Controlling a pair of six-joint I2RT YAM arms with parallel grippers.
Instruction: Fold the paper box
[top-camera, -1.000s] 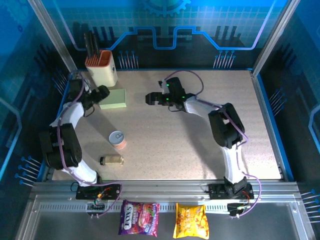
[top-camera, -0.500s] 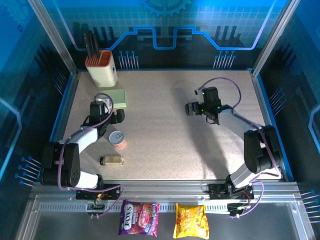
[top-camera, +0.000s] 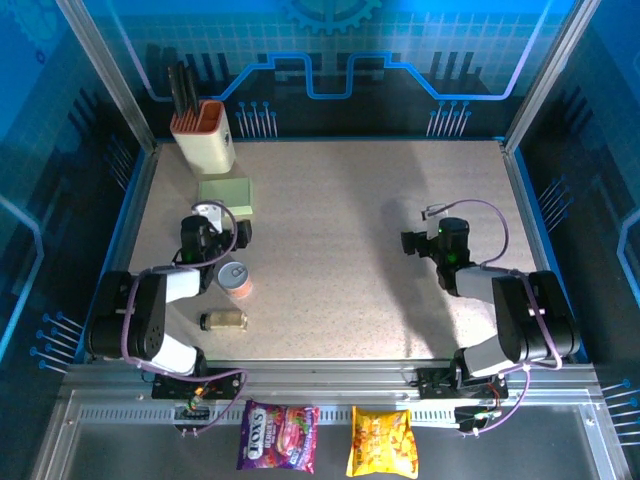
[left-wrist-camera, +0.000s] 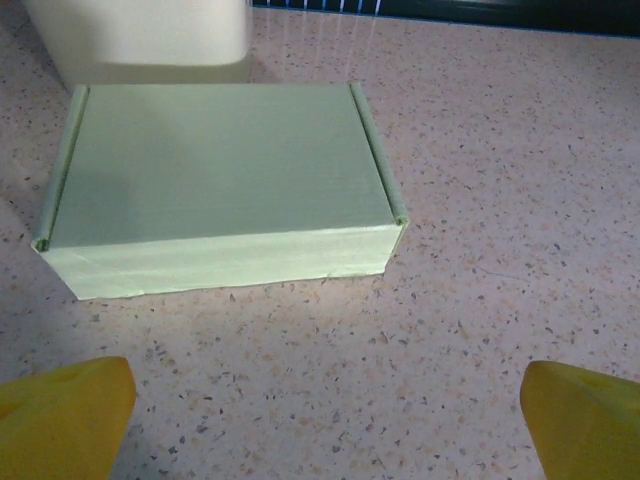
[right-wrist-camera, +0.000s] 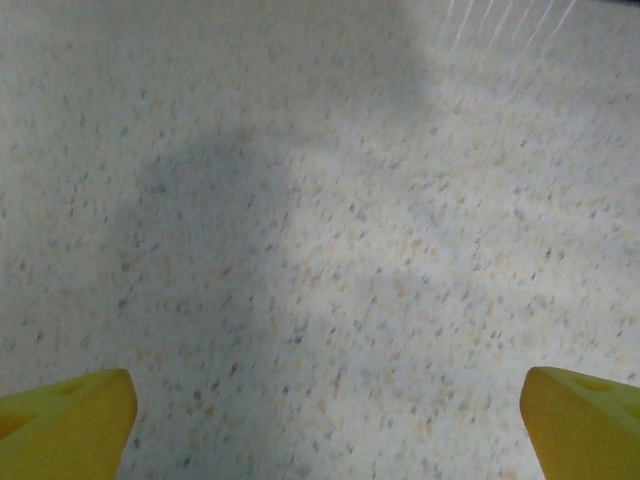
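Holder (top-camera: 207, 143) just behind paper box (top-camera: 225, 192)

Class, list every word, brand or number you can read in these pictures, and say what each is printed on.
"FOX'S": on the purple bag, seen from the top camera.
Print on the yellow bag beside it: too small to read.
Lid of the can: markings too blurred to read.
The paper box: plain, no text.
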